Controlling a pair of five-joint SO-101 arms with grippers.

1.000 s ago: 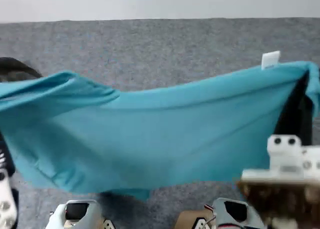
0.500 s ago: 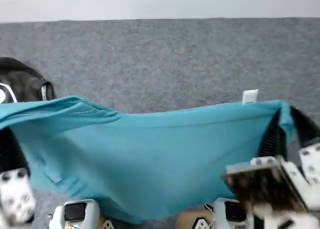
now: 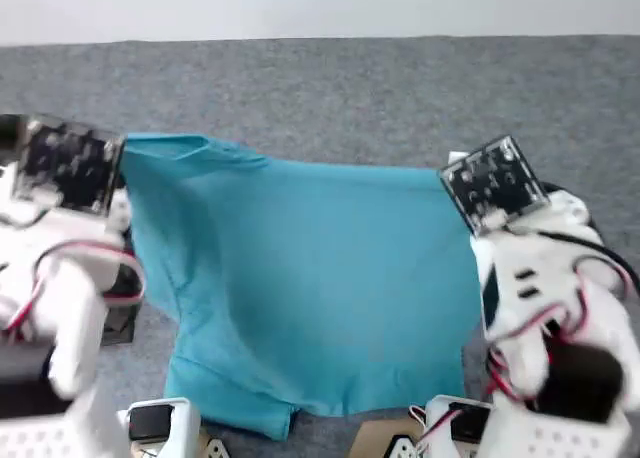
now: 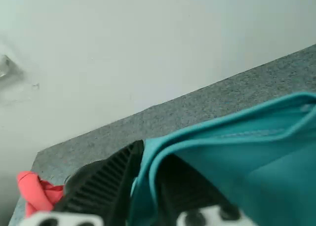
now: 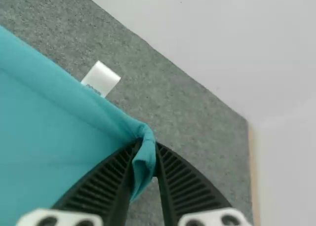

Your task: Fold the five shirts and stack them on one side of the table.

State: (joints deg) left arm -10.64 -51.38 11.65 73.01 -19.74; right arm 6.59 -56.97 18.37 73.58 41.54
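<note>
A blue shirt point(image 3: 310, 278) hangs spread out between the two arms, over the grey tabletop point(image 3: 350, 88). The left tool point(image 4: 148, 157) is closed on one top corner of the shirt. The cloth is pinched between its two black fingers point(image 4: 98, 181). The right tool point(image 5: 144, 152) is closed on the other top corner, and a small fold of blue cloth sticks out from its tip. In the high view the top edge of the shirt runs from one arm to the other, and the bottom edge hangs down near the arm bases. A little white tag point(image 5: 100, 79) sticks up from the top edge, near the right tool. A pink cloth point(image 4: 34, 191) lies near a corner of the tabletop, past the left tool. A white wall point(image 3: 300, 8) stands behind.
</note>
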